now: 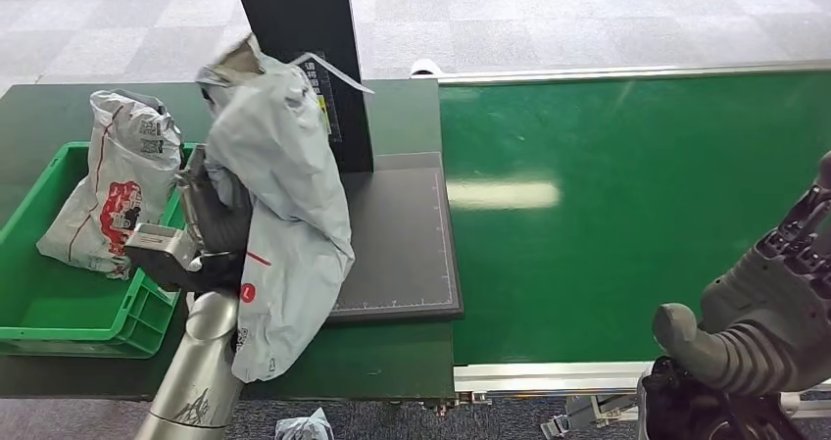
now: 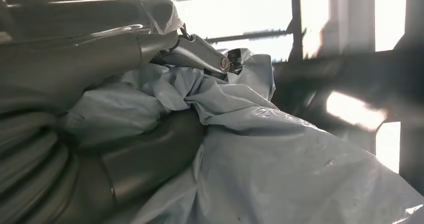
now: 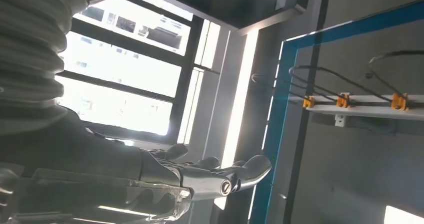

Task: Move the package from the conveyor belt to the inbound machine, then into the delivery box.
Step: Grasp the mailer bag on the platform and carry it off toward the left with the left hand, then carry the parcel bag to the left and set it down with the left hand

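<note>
My left hand (image 1: 201,226) grips a large grey plastic mailer package (image 1: 284,205) and holds it up above the left edge of the dark scanner pad (image 1: 402,234) of the inbound machine, beside the green delivery box (image 1: 59,313). The package hangs crumpled, its lower end near the table's front edge. In the left wrist view the hand (image 2: 100,134) is wrapped in the grey package (image 2: 280,154). My right hand (image 1: 774,303) hovers at the front right end of the green conveyor belt (image 1: 627,215), holding nothing, fingers loosely extended (image 3: 200,174).
A white and red parcel bag (image 1: 118,180) lies in the green box. The machine's black post (image 1: 304,28) stands behind the pad. Another small grey bag (image 1: 304,426) lies on the floor below the table front.
</note>
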